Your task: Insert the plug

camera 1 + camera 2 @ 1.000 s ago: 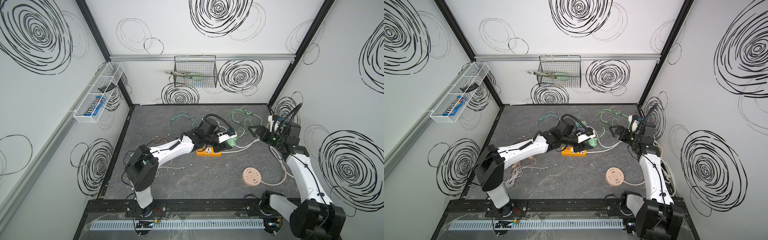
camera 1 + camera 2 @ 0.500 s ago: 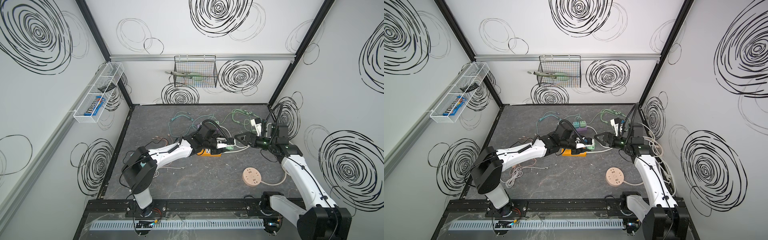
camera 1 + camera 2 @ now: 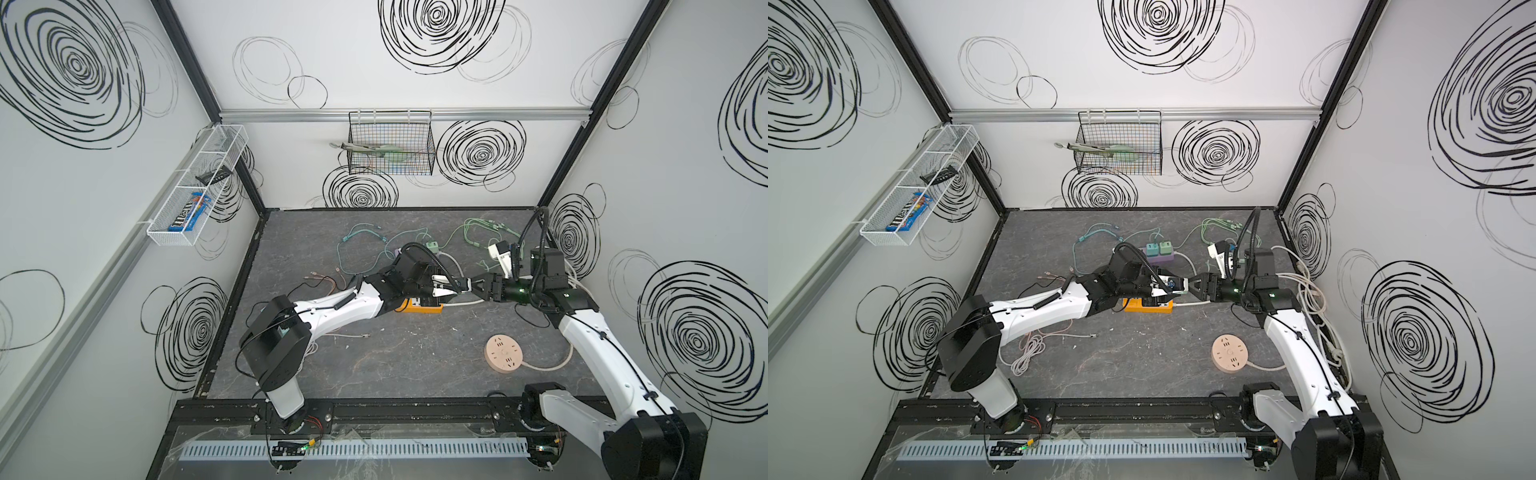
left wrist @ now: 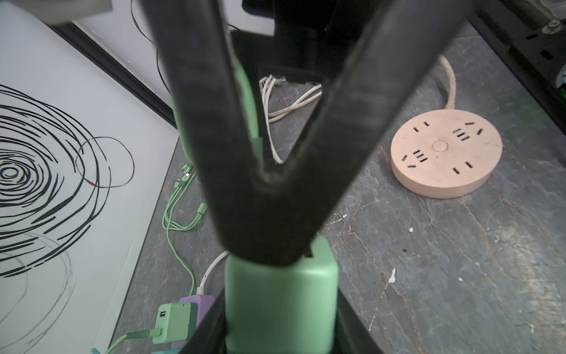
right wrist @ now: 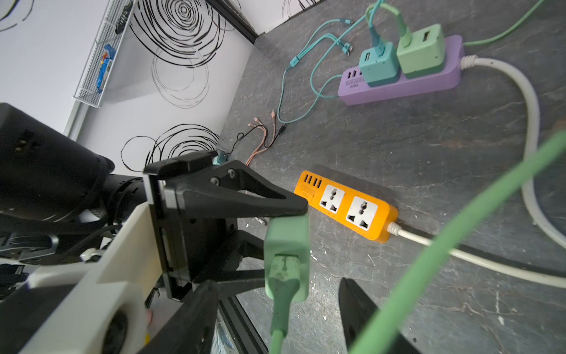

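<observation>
The jaws of the left gripper [image 4: 280,325] are clenched on the green plug [image 5: 288,233], with a black wedge-shaped finger against each of two opposite faces. We see the plug as a matte, mint-coloured block with rounded corners, and a green cable [image 5: 280,309] of the same shade runs out of one face. The jaws of the right gripper [image 5: 277,285] stand released, one on each side of that cable, with a gap on both sides. In both top views the two grippers meet nose to nose over the middle of the desk [image 3: 374,365], a dark grey surface veined like stone.

The plug hangs in the air there, apart from the orange power strip [image 5: 346,205], which lies flat on the desk partly under the left wrist. We note the strip's smooth rectangular body, two white sockets, a row of small ports at one end and a white cord [image 5: 459,251] at the other.

Farther back lies a purple power strip [image 5: 398,82] carrying a teal charger [image 5: 378,66] and a green charger [image 5: 421,52], both cube-shaped. On the near right sits a flat, round, peach-coloured socket disc [image 4: 444,156].
</observation>
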